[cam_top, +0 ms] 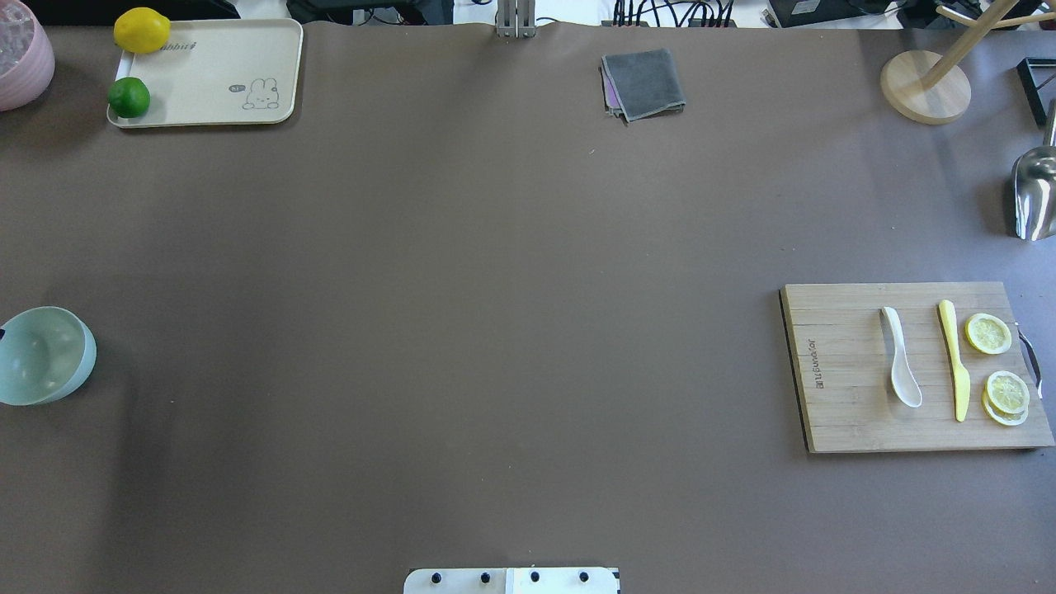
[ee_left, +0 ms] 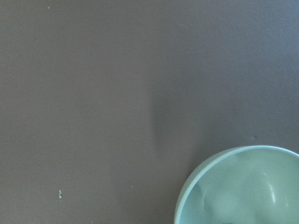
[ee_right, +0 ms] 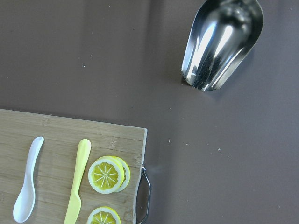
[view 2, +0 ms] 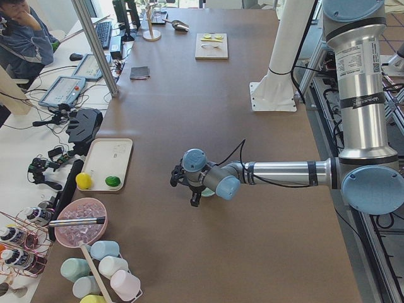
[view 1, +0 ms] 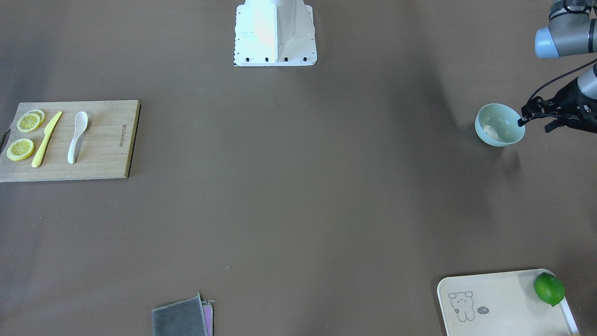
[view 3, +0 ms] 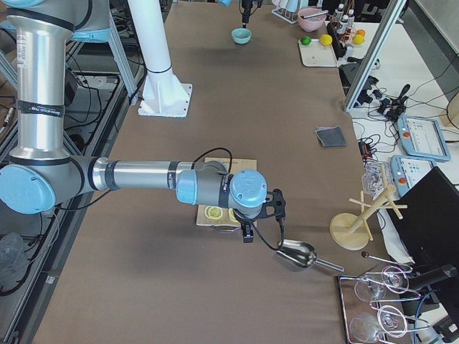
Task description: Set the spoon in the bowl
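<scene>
left gripper (view 1: 534, 123), on an arm stretched low and level, has one fingertip at the rim of the bowl (view 1: 499, 126); whether it clamps, i cannot tell. far along the table, the spoon (cam_top: 901, 369) lies flat on the cutting board (cam_top: 841, 412) beside the yellow knife (cam_top: 953, 363). right gripper (view 3: 262, 218) hovers there, fully open. the board's stamp is unreadable.

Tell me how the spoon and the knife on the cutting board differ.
The spoon is white, the knife yellow. The spoon ends in a rounded scoop; the knife is a slim flat blade. The knife lies beside the lemon slices, the spoon farther from them. Both lie roughly parallel on the cutting board.
</scene>
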### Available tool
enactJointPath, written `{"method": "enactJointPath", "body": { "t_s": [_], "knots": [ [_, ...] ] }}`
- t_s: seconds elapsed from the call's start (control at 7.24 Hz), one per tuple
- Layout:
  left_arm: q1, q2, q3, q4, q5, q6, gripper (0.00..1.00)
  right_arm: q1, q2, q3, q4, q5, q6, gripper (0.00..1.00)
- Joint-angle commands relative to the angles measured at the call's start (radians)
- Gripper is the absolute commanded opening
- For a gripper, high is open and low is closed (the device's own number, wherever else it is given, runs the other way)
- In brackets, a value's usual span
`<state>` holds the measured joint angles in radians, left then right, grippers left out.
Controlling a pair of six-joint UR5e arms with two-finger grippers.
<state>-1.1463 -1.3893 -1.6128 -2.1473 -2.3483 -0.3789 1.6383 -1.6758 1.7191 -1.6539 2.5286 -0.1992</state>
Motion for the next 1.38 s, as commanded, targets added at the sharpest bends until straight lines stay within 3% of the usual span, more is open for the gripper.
{"method": "enactJointPath", "body": {
  "t_s": [0.0,0.28,0.41,0.83,0.97,1.24],
  "knots": [
    [0.025,0.003,0.008,-0.016,-0.002,-0.002,0.82,0.000,-0.005,0.007,0.000,0.001,0.000,1.00],
    [0.043,0.006,0.023,-0.054,-0.003,-0.002,0.74,0.000,-0.005,0.007,0.000,-0.002,0.000,1.00],
    [0.045,0.006,0.027,-0.062,-0.005,-0.005,0.62,0.000,-0.005,0.007,0.000,-0.004,-0.002,1.00],
    [0.051,0.007,0.028,-0.074,-0.006,-0.032,0.07,0.000,-0.012,0.036,-0.001,-0.010,0.001,1.00],
    [0.051,0.006,0.022,-0.075,-0.008,-0.046,0.00,0.000,-0.012,0.039,-0.001,-0.008,0.001,1.00],
    [0.051,-0.048,-0.036,-0.085,-0.012,-0.194,0.00,0.000,-0.001,0.054,-0.001,-0.004,0.065,1.00]
  ]
}}
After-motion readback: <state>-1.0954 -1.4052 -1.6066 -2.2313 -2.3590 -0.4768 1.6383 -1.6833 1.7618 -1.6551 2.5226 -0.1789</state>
